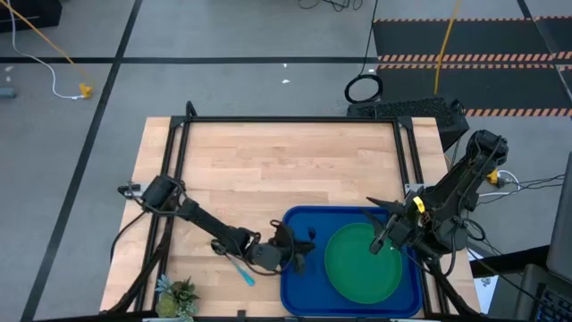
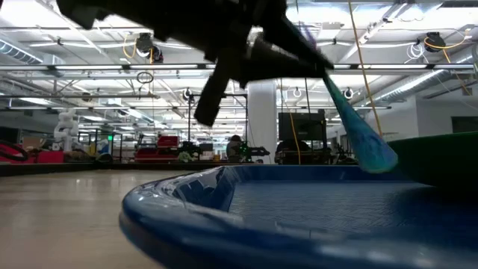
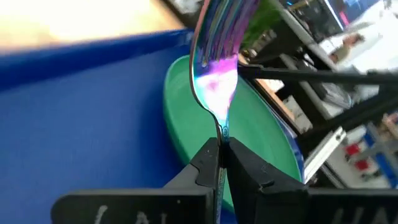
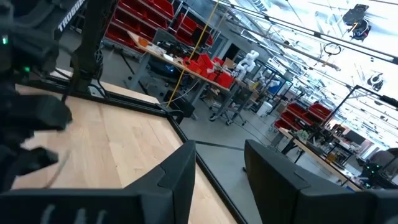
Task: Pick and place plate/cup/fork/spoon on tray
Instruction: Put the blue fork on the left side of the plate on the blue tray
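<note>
- While my left gripper [image 3: 221, 155] hangs over the left edge of the tray [image 1: 304, 291], its jaws are pinched tight on the fork [image 3: 217, 74], tines pointing up.
- The plate lies flat in the tray's right half.
- Over the plate's right rim, my right gripper [image 1: 382, 241] hovers, jaws parted and holding nothing.
- A spiky plant [image 1: 177, 295] sits at the table's near left corner.
</note>
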{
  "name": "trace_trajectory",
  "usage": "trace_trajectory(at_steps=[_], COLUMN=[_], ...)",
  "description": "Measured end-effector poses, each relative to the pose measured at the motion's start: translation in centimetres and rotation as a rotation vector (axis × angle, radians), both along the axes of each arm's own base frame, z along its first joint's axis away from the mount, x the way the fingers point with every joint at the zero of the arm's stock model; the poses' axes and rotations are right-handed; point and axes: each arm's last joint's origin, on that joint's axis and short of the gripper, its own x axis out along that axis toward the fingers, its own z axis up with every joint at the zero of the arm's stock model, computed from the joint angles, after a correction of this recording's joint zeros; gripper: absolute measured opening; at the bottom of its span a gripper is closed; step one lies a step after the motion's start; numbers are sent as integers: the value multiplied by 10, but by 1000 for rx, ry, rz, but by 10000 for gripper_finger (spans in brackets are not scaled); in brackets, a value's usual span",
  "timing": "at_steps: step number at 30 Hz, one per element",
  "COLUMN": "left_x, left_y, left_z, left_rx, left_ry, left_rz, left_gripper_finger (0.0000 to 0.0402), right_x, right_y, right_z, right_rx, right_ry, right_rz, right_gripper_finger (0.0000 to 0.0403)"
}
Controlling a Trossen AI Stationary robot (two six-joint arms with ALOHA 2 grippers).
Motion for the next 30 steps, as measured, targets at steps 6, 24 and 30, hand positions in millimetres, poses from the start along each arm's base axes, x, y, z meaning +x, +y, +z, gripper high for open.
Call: trace_trajectory(at_steps=[6,24,30], left_x=[1,6,8], left_y=[-3,13,12], left_z=[-10,-17,-18], left_rx=[-172,-324,-276], left_ry=[8,94,146], left_rz=[-16,18,16], left_gripper_finger=[13,20,20], right_x=[0,-6,-7], right_y=[0,-9,-9], right_z=[0,11,12], right_rx=[-3,5,12], right_ry=[2,-16,-21], right_rz=[1,28,28], right_gripper_finger=[130,130,130])
